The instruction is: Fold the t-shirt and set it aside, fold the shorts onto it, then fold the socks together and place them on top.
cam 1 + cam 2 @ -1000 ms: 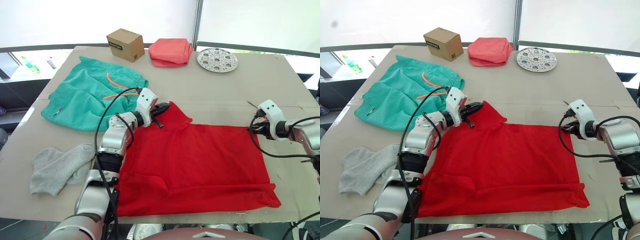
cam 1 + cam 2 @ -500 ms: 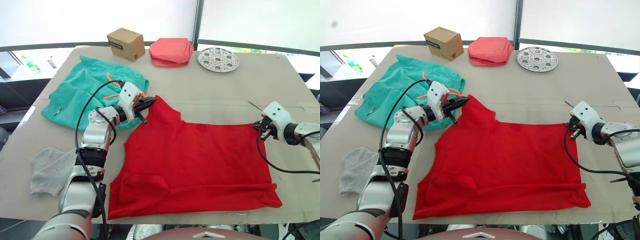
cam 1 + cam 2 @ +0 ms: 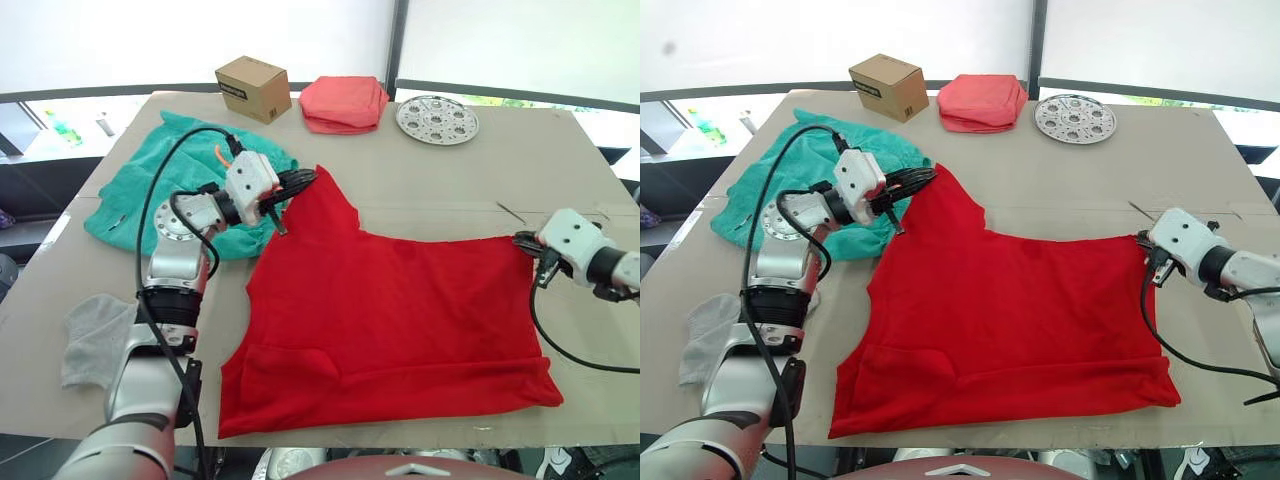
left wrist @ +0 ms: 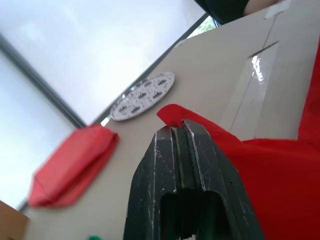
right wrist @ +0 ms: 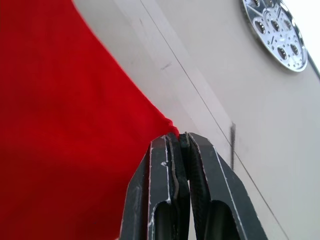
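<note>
Fabric dominates the left eye view: the t-shirt (image 3: 385, 320) lies spread across the middle of the desk (image 3: 440, 185) down to its near edge, one far corner pulled toward the far left by the left gripper (image 3: 296, 181), the opposite corner held near the right edge by the right gripper (image 3: 530, 243). The shorts (image 3: 165, 185) lie bunched at the far left, partly under the left arm, and the socks (image 3: 95, 335) sit near the left front corner. Along the far edge stand a cardboard box (image 3: 252, 88), a folded pink cloth (image 3: 343, 103) and a perforated metal disc (image 3: 436, 118). The right eye view shows the same layout. In the left wrist view the jaws are pressed together, pinching a small peak of red cloth. In the right wrist view the jaws likewise pinch the shirt's corner tip. The shirt looks thin, light and limp; it will likely sag and wrinkle between holds, so corners and hem edges seem the best places to grip, kept taut between the two grippers. A grip this close to the tip could slip free.
</note>
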You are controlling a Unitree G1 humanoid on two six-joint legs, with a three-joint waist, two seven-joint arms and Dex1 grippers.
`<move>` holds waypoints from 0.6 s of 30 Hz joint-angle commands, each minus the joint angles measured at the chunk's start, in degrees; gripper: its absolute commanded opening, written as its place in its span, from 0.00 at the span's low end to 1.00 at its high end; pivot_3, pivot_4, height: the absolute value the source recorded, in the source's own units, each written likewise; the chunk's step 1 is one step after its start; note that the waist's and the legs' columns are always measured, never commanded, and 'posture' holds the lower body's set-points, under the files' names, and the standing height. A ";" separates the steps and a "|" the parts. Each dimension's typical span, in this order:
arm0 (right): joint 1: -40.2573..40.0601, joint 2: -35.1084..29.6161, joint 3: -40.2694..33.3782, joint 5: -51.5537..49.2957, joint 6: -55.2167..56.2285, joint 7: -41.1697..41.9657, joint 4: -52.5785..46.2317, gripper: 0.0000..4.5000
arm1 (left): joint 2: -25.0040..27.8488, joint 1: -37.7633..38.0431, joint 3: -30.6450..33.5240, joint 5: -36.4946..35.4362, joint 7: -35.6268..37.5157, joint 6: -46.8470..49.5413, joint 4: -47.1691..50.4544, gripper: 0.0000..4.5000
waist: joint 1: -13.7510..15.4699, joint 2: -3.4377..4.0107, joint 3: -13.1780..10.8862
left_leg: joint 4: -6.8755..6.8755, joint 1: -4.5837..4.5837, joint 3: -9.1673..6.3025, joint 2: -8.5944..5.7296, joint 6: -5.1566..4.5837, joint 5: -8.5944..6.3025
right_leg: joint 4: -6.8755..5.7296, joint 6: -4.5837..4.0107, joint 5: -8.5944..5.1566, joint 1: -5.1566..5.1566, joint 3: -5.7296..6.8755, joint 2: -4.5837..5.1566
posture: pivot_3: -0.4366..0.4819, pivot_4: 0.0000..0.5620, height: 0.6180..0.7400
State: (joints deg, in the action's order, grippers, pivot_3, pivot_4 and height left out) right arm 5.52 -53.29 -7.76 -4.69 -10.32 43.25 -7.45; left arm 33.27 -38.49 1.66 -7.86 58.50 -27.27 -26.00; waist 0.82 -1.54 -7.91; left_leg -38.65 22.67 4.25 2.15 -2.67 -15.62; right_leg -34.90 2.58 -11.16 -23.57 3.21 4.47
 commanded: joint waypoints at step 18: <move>-17.68 5.98 -11.00 -4.55 21.91 0.82 -5.00 0.01 | 9.26 14.63 -4.89 -2.50 0.70 -31.65 4.08 0.00 | -0.01 0.08 0.02 | 0.08 -0.15 -0.03 0.16 -0.09 -0.06 | 0.01 -0.18 -0.13 0.02 -0.10 0.05 | 0.48 0.27 1.00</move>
State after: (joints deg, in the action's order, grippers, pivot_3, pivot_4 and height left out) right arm -11.31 -47.42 -15.81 -8.02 9.66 43.92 -10.34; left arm 41.30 -24.74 -3.08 -8.30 58.99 -57.37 -24.50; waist 0.81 -1.46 -7.89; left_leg -38.57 22.47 4.24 2.32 -2.76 -15.68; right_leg -34.92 2.40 -11.30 -23.54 3.10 4.54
